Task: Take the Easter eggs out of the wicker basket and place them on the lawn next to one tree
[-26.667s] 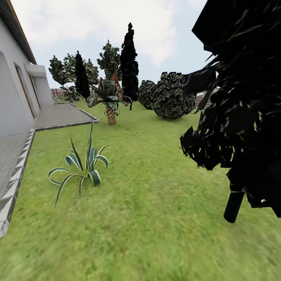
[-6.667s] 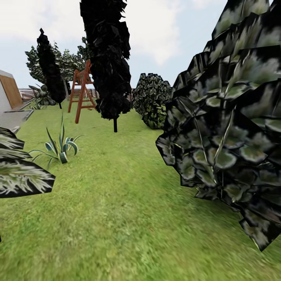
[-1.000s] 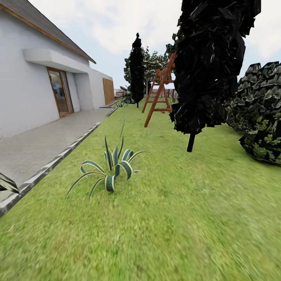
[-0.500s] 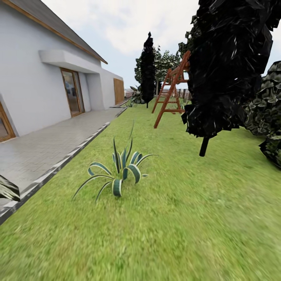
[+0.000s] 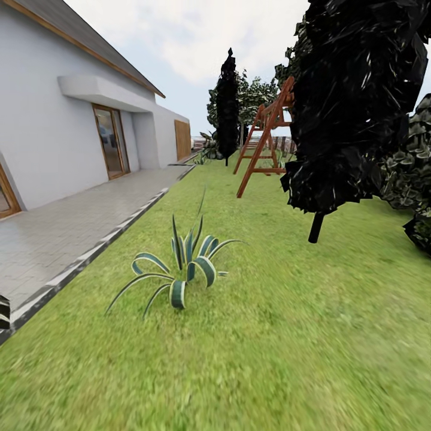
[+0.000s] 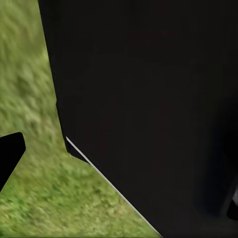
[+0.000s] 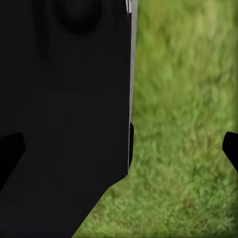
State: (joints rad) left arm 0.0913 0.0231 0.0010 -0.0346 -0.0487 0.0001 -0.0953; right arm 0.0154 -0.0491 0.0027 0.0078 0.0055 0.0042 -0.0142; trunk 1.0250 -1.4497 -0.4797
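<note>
**Robot crosses garden lawn, egg basket not yet in sight**

The lawn (image 5: 281,335) stretches past a striped agave (image 5: 179,269) and a dark cypress (image 5: 353,108) (a valid tree). Driving on risks clipping either plant. Both wrist cameras look down at grass beside dark robot bodywork, arms seemingly tucked; whether either gripper is released or clenched cannot be told.

Lawn (image 5: 287,335) runs ahead; paved path (image 5: 54,233) along its left edge, house (image 5: 54,131) left of the path. Spiky plant (image 5: 179,269) on the lawn near centre. Cypress (image 5: 347,108) stands right, swing frame (image 5: 263,140) behind it, second cypress (image 5: 227,108) farther back.
</note>
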